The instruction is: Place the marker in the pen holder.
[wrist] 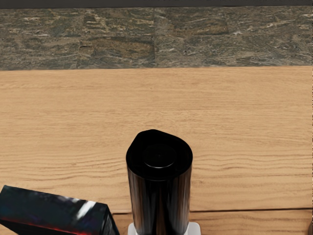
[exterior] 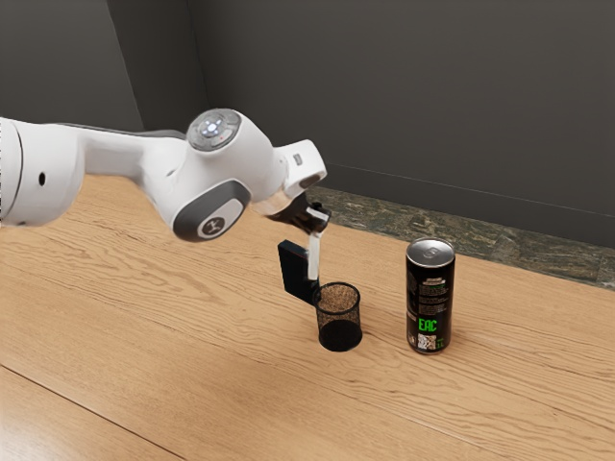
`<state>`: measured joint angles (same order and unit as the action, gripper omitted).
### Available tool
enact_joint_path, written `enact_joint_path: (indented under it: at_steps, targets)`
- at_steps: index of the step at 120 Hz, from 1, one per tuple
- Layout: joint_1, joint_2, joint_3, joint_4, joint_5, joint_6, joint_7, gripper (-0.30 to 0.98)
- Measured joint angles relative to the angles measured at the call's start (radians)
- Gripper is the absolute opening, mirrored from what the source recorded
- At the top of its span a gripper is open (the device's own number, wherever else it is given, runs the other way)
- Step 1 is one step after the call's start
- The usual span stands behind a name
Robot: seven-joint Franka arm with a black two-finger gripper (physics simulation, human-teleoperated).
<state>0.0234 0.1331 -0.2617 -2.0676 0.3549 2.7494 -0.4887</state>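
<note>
- One marker (exterior: pixel 313 257), white along its body with a black cap end, hangs upright beneath the gripper (exterior: pixel 318 225); its lower end points down toward the tabletop, close to the rim of the pen holder (exterior: pixel 339 334), on the exterior view's left side of it; whether that end is over the opening or just outside it, I cannot tell.
- The gripper is clenched on the marker, up near the capped end; in the wrist view that cap looms dark and round, with the white body flaring out beneath it.
- The pen holder, a black mesh cup with a round open top, stands upright on the wooden table (exterior: pixel 173 336); the marker is not down inside it.
- A black box (exterior: pixel 295 272) sits just beside the pen holder, toward the exterior view's left and a little behind; I cannot tell if the two touch; the wrist view catches a thin red line and a pale streak on the box.
- A tall black can (exterior: pixel 430 298) with green lettering and a silver lid stands upright, apart from the pen holder, toward the exterior view's right.
- Beyond the table's edge runs a mottled stone floor (exterior: pixel 461 230); behind it rises a dark grey wall (exterior: pixel 432 96).
</note>
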Motion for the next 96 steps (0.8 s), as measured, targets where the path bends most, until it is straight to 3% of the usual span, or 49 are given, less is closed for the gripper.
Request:
enact_joint_path:
  at_steps: [45, 96]
  targets:
    - [-0.008, 0.078, -0.001, 0.07, 0.004, 0.0, -0.005, -0.1]
    - [-0.023, -0.003, -0.032, -0.012, 0.006, -0.004, -0.075, -0.1]
